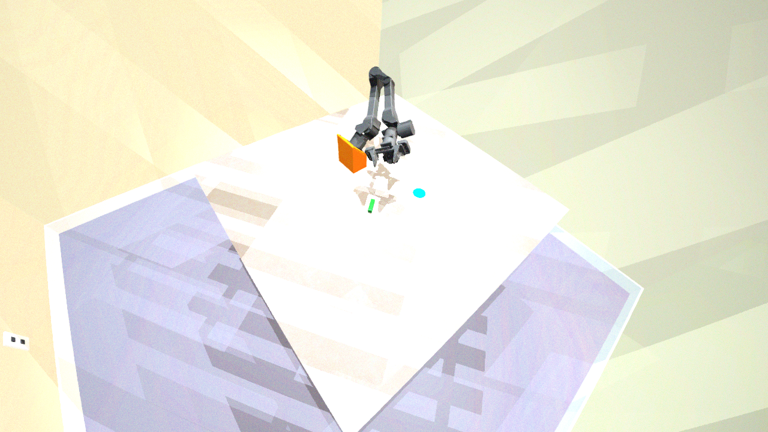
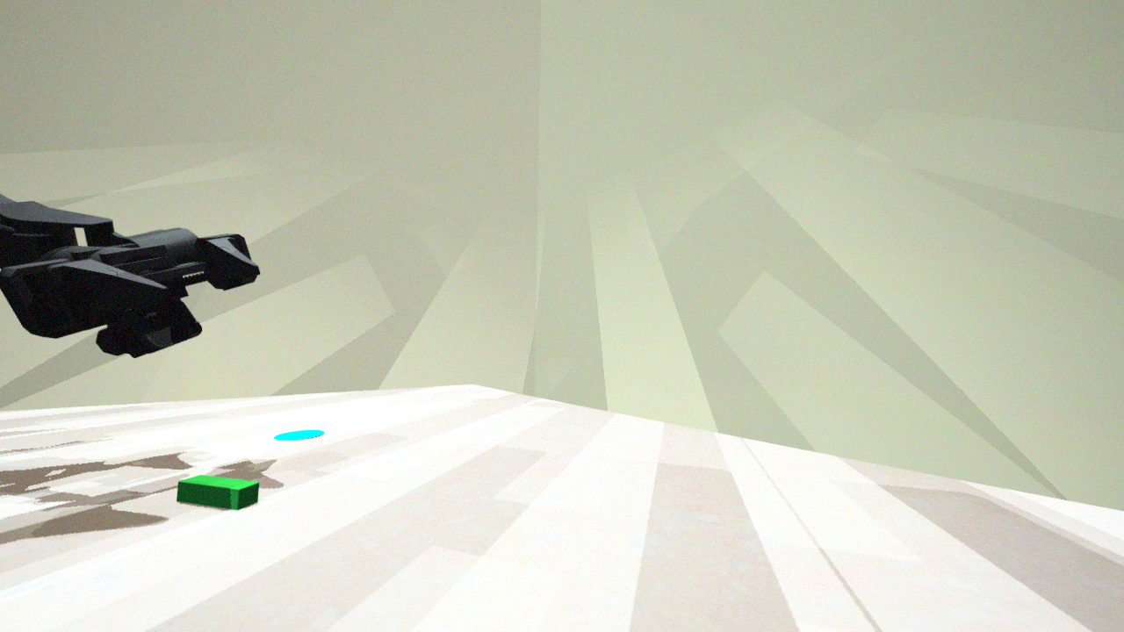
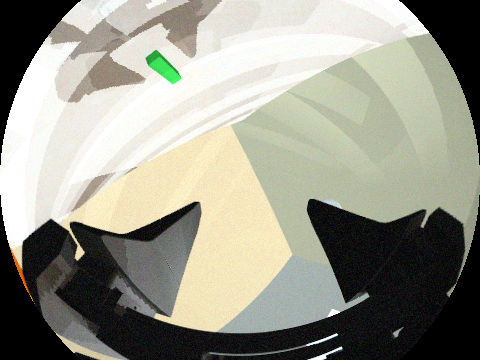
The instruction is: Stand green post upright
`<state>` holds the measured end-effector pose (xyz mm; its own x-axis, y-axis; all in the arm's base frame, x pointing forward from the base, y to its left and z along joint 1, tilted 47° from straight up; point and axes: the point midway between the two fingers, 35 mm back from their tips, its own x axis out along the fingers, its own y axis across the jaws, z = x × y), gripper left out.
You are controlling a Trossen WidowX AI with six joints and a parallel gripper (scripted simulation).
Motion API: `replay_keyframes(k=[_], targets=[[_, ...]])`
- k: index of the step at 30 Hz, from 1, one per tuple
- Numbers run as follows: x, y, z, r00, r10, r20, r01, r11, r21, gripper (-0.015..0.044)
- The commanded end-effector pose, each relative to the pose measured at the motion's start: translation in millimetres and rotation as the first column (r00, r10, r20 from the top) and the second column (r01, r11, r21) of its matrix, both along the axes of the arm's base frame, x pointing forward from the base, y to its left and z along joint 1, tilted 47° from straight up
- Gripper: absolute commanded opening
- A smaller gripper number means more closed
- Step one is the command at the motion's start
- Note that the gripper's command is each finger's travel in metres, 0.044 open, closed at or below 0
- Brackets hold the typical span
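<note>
The green post (image 1: 371,205) (image 2: 218,491) (image 3: 164,67) lies on its side on the pale table, in the upper left of the wrist view. The cyan circle (image 1: 419,192) (image 2: 299,435) is flat on the table, to the right of the post in the top view and behind it in the exterior view. It is not visible in the wrist view. My gripper (image 1: 385,159) (image 2: 188,294) (image 3: 256,207) is open, with nothing between its fingers. It hangs above the table, clear of the post and circle, on the arm's side of them.
An orange block (image 1: 352,154) (image 3: 20,275) is beside the arm, left of the gripper in the top view. It shows as a sliver at the left edge of the wrist view. The white tabletop (image 1: 343,257) ends in a corner at the bottom of the top view.
</note>
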<state>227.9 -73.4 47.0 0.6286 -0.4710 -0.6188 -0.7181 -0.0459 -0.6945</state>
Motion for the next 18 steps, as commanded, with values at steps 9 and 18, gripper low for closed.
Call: replay_keyframes(k=[9, 18], targets=[[14.7, -5.5, -15.9, 0.972, -0.195, -0.132, 0.227, 0.93, 0.291, 0.0233], [26.8, -14.5, -39.7, 0.816, -0.436, -0.379, 0.578, 0.627, 0.522, 0.0233]])
